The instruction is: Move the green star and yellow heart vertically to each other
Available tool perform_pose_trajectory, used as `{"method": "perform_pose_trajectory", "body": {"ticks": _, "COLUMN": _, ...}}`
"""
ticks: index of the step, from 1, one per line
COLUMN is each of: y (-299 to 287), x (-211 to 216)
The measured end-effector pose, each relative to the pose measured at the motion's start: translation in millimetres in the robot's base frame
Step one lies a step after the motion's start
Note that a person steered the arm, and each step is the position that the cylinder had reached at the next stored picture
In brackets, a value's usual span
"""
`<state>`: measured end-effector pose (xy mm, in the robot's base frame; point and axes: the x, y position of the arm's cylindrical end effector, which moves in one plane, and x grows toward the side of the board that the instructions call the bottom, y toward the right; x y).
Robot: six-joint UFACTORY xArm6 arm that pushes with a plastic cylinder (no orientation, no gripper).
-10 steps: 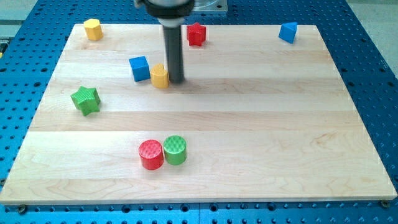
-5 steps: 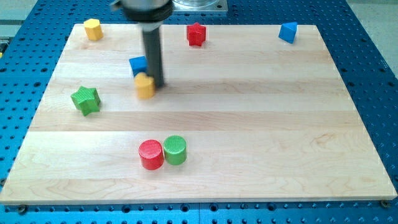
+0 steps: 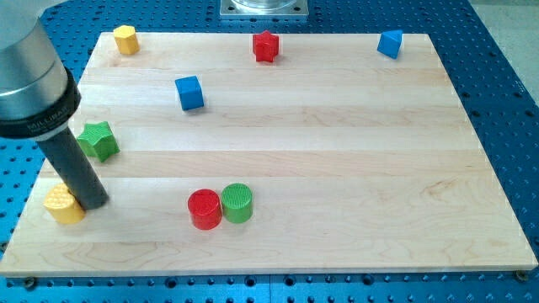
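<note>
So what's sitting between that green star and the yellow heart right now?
In the camera view, the dark rod crosses that gap: my tip touches the yellow heart on its right, below the green star. No other block lies there.

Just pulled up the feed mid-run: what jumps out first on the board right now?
The big dark rod at the view's left, with my tip pressed against the yellow heart near the board's bottom-left corner. The green star sits just above them, partly behind the rod. Next, the red cylinder and green cylinder touching side by side at bottom centre.
</note>
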<state>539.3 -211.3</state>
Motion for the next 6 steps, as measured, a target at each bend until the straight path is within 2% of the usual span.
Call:
{"method": "perform_pose_trajectory", "body": {"ticks": 2, "y": 7.2, "x": -46.3}}
{"method": "perform_pose_trajectory", "body": {"ticks": 4, "y": 7.2, "x": -46.5}}
{"method": "perform_pose_trajectory", "body": {"ticks": 6, "y": 11.9, "x": -1.7}}
